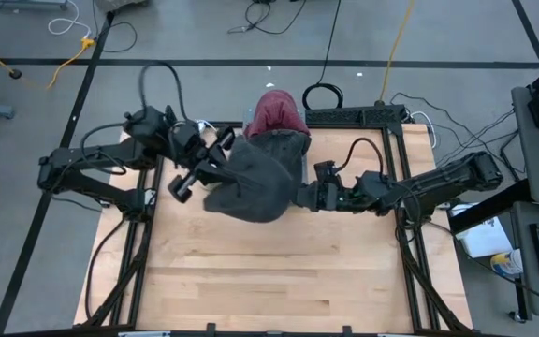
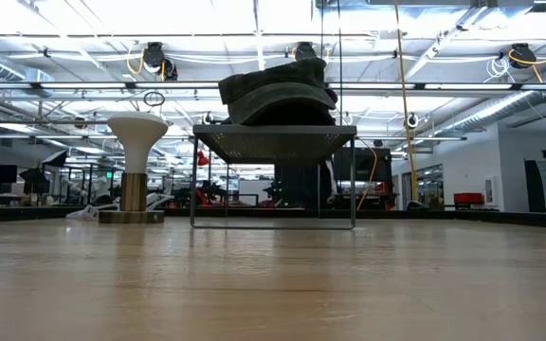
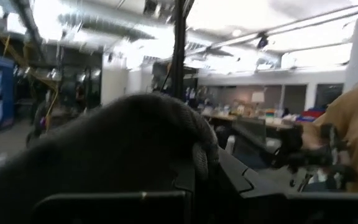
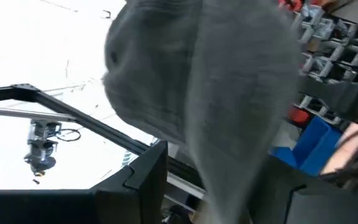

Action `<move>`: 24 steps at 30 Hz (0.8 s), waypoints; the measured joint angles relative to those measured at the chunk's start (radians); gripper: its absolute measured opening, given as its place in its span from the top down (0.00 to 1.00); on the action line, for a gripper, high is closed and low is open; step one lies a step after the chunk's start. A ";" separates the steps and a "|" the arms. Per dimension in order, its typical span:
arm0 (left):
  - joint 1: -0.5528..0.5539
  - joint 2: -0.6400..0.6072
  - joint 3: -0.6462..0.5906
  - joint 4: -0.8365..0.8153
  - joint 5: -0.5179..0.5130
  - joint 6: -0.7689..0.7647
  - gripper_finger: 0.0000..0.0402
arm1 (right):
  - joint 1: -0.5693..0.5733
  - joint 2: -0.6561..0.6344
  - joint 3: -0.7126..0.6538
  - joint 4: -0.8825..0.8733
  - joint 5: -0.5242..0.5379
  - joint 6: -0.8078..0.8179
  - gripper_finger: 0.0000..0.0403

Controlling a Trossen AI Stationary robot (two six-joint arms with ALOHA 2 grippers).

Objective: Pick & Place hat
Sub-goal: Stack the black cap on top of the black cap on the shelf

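A grey knitted hat (image 1: 251, 183) hangs in the air over the far middle of the table, between my two grippers. My left gripper (image 1: 217, 167) is shut on its left side; the hat (image 3: 123, 143) fills the lower left of that wrist view. My right gripper (image 1: 305, 195) stands at the hat's right side, its fingers apart, with the grey cloth (image 4: 216, 93) running down between them. A maroon hat (image 1: 274, 112) lies on the wire rack (image 2: 273, 142) at the far edge. The held hat does not show in the low view. My left gripper holds the hat by its thick knitted rim (image 3: 199, 155) on the hat's left side, coming in about level from the table's left. The cloth bulges over the fingers (image 3: 117, 208) and hides the pinch itself. The hat is lifted clear of the table and sags toward the right. My right gripper has the hat's cloth (image 4: 229, 186) between its two spread fingers (image 4: 145, 180), coming from the table's right. Whether the fingers touch the cloth I cannot tell.
The rack stands on thin legs at the far middle, with dark hats (image 2: 278, 90) piled on top. A white mushroom-shaped stand (image 2: 136, 142) is to its left in the low view. The near half of the wooden table (image 1: 269, 281) is bare wood.
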State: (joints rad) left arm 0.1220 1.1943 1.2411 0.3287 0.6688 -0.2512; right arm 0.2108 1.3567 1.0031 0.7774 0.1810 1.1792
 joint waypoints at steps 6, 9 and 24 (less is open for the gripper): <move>-0.025 0.031 -0.001 -0.042 -0.051 0.048 0.95 | 0.000 -0.002 0.000 0.078 -0.035 -0.021 0.59; -0.025 0.030 -0.002 -0.044 -0.062 0.049 0.95 | 0.001 0.000 0.000 0.073 -0.073 -0.008 0.63; -0.009 0.013 -0.001 -0.071 -0.060 -0.151 0.79 | 0.062 -0.048 0.000 0.073 -0.079 -0.078 0.97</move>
State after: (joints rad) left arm 0.1133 1.2068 1.2400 0.2577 0.6092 -0.4027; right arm 0.2725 1.3089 1.0031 0.8507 0.1020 1.1011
